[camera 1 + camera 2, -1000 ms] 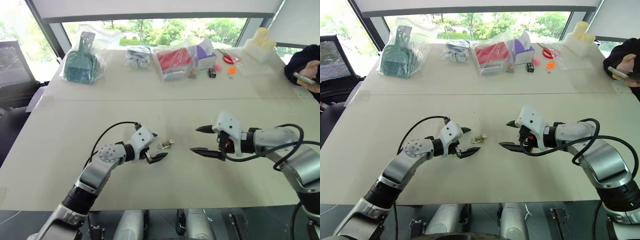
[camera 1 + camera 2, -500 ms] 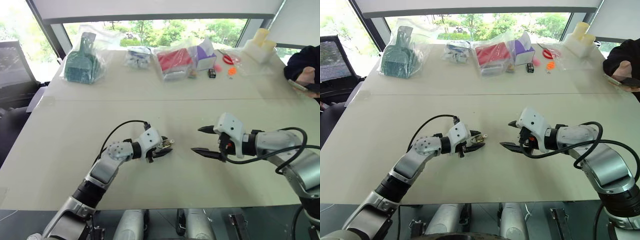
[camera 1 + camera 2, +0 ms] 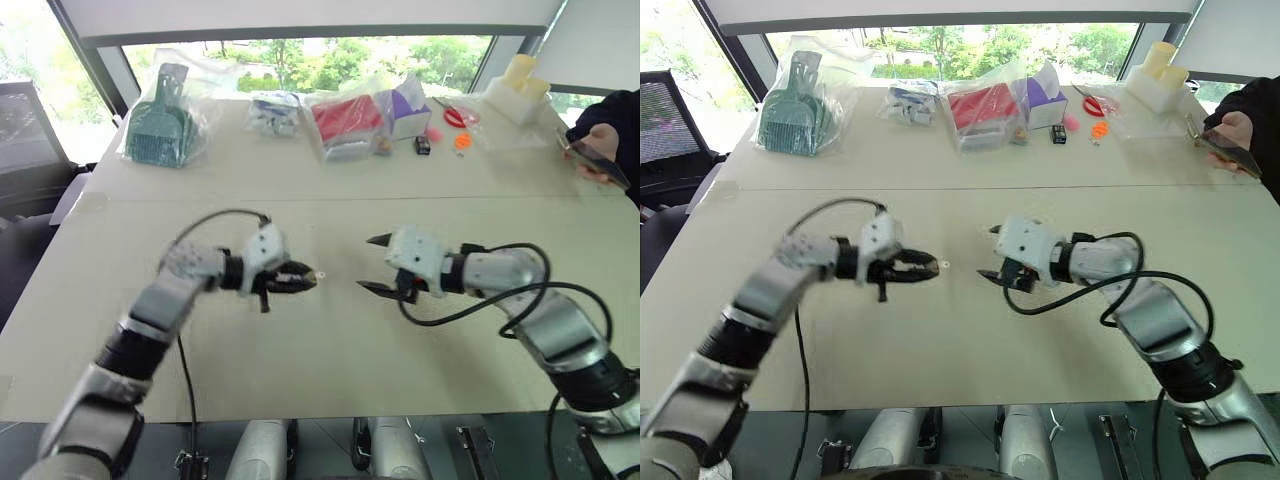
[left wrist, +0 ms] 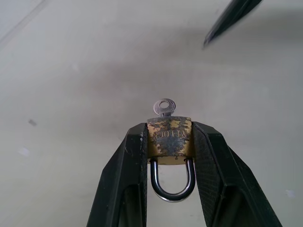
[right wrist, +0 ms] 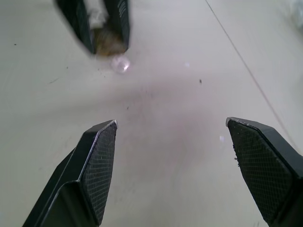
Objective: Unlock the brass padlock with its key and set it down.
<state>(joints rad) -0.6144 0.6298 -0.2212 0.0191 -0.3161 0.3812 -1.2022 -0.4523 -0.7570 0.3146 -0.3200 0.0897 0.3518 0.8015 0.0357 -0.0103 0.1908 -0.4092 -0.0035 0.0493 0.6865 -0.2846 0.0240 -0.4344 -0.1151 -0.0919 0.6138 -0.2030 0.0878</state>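
At centre left of the head view, the left gripper (image 3: 300,279) has clamped its jaws on the brass padlock (image 4: 169,137) and lifted it off the tabletop (image 3: 330,360), where it lay a second ago. The key (image 4: 164,107) protrudes from the lock's bottom. At centre right, the right gripper (image 3: 372,264), jaws apart, has moved closer, probably to turn the key.

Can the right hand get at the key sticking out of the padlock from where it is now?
Probably yes. The left hand holds the brass padlock with the key poking out toward the right hand, which is open, with only bare table between them.
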